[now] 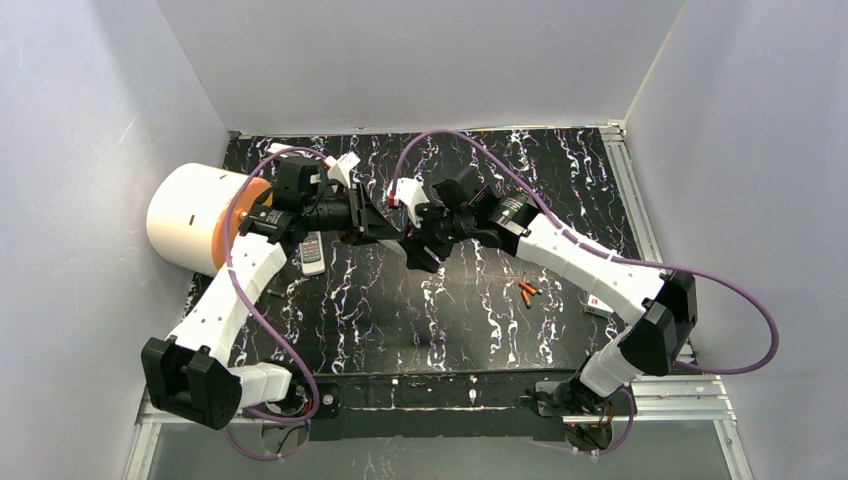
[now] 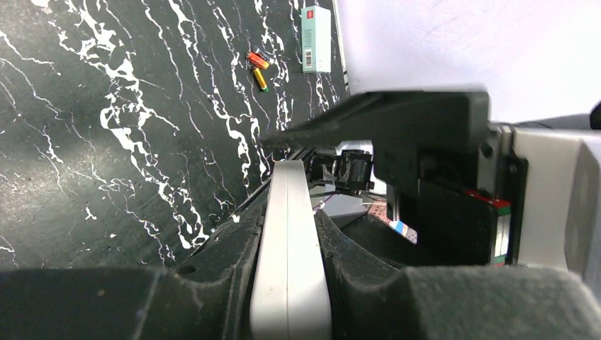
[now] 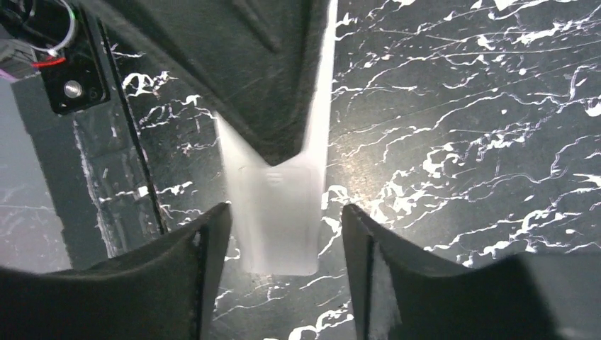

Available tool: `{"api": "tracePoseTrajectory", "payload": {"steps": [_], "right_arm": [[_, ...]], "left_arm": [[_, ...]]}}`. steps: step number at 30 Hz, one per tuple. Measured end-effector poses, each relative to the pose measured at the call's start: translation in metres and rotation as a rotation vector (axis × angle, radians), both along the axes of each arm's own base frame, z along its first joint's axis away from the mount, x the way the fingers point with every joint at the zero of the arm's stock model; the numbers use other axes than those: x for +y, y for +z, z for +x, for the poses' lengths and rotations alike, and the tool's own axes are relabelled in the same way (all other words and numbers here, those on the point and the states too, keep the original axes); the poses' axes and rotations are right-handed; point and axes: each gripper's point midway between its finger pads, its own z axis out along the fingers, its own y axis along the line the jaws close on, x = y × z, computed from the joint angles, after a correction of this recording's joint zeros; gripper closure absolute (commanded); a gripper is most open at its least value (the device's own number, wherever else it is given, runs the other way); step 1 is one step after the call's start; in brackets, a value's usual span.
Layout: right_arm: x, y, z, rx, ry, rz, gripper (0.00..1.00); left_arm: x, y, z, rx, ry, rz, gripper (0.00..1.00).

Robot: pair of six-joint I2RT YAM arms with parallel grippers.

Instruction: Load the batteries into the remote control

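A slim, smooth pale-grey remote control sits clamped edge-on in the left pincer, arms bent inward, with the right pincer apart astride its end — glossy orange-red batteries lie on the marbled black bench at four o'clock.

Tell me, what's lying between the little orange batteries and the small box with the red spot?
Nothing. In the left wrist view, only bare black marbled table shows between the batteries and the box. The top view agrees.
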Motion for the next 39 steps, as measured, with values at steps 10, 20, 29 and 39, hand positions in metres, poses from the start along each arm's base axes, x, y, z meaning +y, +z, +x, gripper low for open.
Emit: {"api": "tracePoseTrajectory", "payload": {"steps": [10,20,29,39], "right_arm": [[-0.005,0.027,0.010,0.103,-0.221,0.284,0.08],[-0.031,0.097,0.034,0.443,-0.579,0.893,0.03],[-0.015,0.133,0.040,0.725,-0.581,1.104,0.21],[0.007,0.124,0.036,0.892,-0.517,1.070,0.45]], "left_arm": [[0.005,0.032,0.004,-0.103,-0.022,-0.050,1.00],[0.015,0.073,0.029,-0.127,0.036,-0.189,1.00],[0.007,0.089,0.032,-0.058,0.056,-0.327,1.00],[0.006,0.111,0.023,-0.061,0.028,-0.383,1.00]]}}
